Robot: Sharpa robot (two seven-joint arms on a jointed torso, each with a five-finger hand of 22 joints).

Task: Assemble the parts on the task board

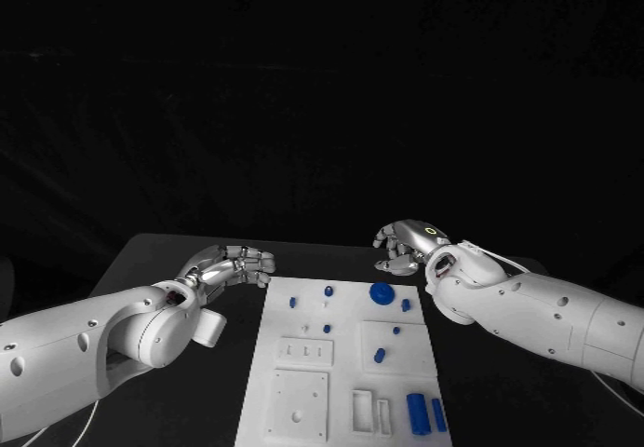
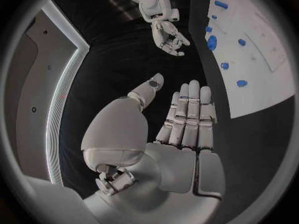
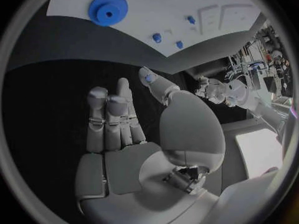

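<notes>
head view: both hands hover empty beside the task board, fingers apart.

- No text, label, brand, number or sign can be read in any of the views.
- The task board carries only moulded outlines and holes, with no lettering that shows.
- The blue parts, such as the toothed wheel, bear no marks that can be made out.
- The right hand has a small yellowish ring on its back; it is a plain circle, not a character.
- The clutter at the rim of the right wrist view is too small to read.
</notes>
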